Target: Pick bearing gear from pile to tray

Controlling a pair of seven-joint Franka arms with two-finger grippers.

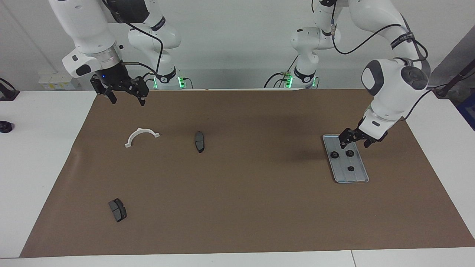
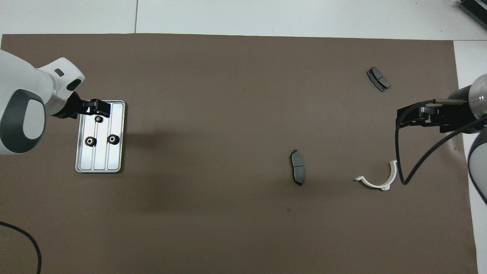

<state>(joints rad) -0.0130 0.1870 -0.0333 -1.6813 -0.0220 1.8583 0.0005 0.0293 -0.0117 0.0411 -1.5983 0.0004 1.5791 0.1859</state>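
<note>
The silver tray (image 1: 359, 178) lies on the brown mat toward the left arm's end and also shows in the overhead view (image 2: 101, 163). Three small black gears lie in it: two (image 1: 334, 154) (image 1: 349, 152) nearer to the robots and one (image 1: 350, 168) farther; they also show from above (image 2: 89, 141) (image 2: 113, 139) (image 2: 99, 119). My left gripper (image 1: 356, 140) (image 2: 99, 109) hangs well above the tray, open and empty. My right gripper (image 1: 127, 98) (image 2: 398, 118) waits open and empty, raised over the mat's edge at the right arm's end. No black ring shows outside the tray.
A white half-ring bracket (image 1: 142, 129) (image 2: 374, 185) lies near the right gripper. One dark grey pad (image 1: 199, 141) (image 2: 298, 167) lies mid-mat. A second pad (image 1: 117, 210) (image 2: 378, 79) lies farther from the robots at the right arm's end.
</note>
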